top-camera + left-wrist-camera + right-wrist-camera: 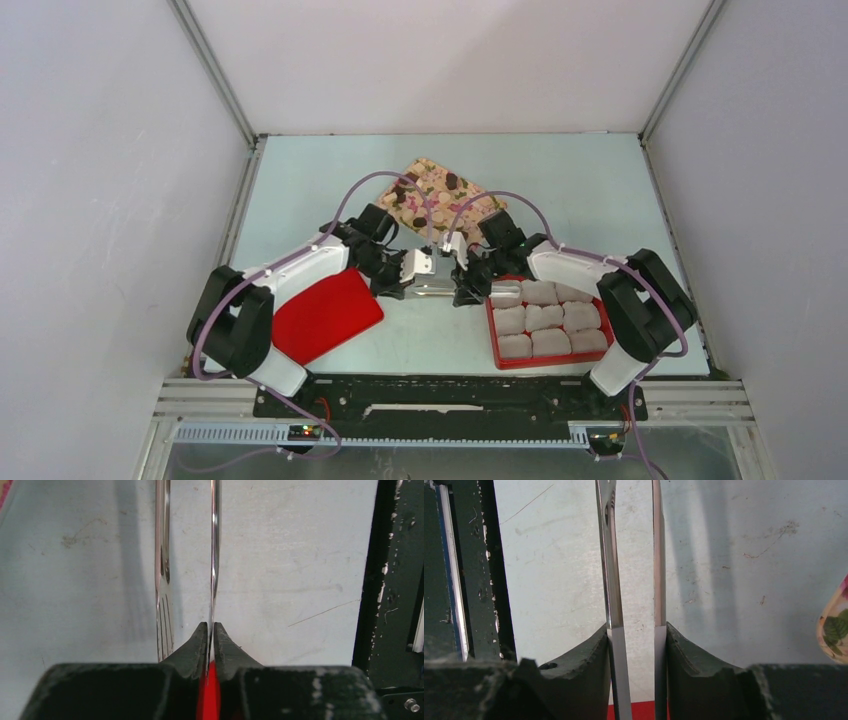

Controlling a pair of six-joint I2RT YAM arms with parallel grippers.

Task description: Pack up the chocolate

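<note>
Dark chocolate lumps (452,181), flowered tray (432,168), shiny flat steel tongs (613,590)

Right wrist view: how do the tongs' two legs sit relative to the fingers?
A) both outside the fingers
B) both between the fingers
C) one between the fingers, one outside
B: both legs of the tongs run up between the right gripper's fingers, one against each finger's inner face.
</note>
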